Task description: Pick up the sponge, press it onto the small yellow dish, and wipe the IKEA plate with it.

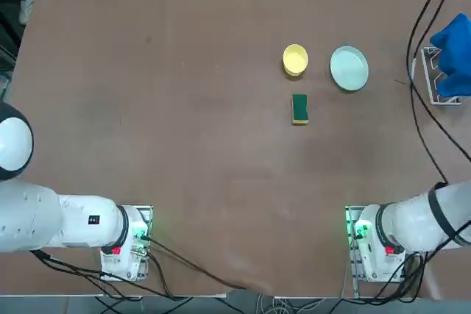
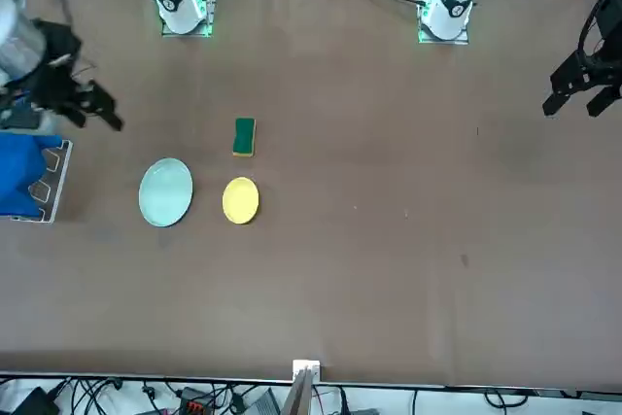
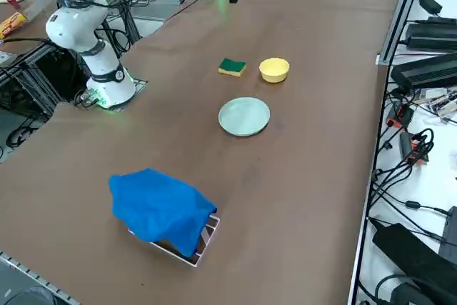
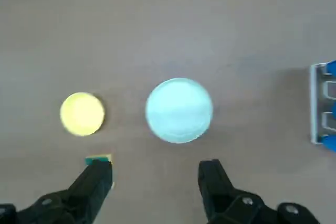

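Right gripper [image 4: 155, 165] spread wide, holding nothing, raised over the table's three o'clock side. Sponge [image 1: 299, 109] green side up on the table; from it, the IKEA plate [image 1: 349, 68] lies toward two o'clock, the small yellow dish [image 1: 295, 59] at twelve.

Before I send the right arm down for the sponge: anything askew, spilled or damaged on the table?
Nothing stands out. The sponge, yellow dish and mint plate sit apart, with no spill or damage visible. The right gripper hangs open above the table.
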Motion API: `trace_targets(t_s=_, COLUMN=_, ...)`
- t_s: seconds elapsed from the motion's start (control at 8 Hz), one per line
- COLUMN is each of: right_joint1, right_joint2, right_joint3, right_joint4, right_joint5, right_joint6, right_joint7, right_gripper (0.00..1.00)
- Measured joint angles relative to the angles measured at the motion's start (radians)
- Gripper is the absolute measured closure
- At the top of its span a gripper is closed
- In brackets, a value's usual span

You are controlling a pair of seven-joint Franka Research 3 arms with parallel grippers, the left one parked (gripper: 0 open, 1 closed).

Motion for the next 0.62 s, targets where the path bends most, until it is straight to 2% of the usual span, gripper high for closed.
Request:
trace_targets(t_s=0.12, right_joint1=-0.029, right_joint2=0.01, right_joint3=0.0, right_joint4=0.032, right_joint5=-0.011, right_joint6=-0.015, right_joint7=-0.008, right_gripper=0.0)
trace_targets(t_s=0.38, right_joint1=-0.035, right_joint2=0.025, right_joint3=0.008, right_joint4=0.075, right_joint5=-0.054, right_joint6=-0.043, right_joint7=-0.009, right_gripper=0.0)
trace_targets(t_s=0.5, right_joint1=-0.038, right_joint2=0.029, right_joint3=0.026, right_joint4=0.082, right_joint5=-0.057, right_joint6=-0.062, right_joint7=-0.009, right_gripper=0.0)
trace_targets(t_s=0.62, right_joint1=-0.061, right_joint2=0.033, right_joint3=0.065, right_joint4=0.083, right_joint5=-0.058, right_joint6=-0.079, right_joint7=-0.017, right_gripper=0.0)
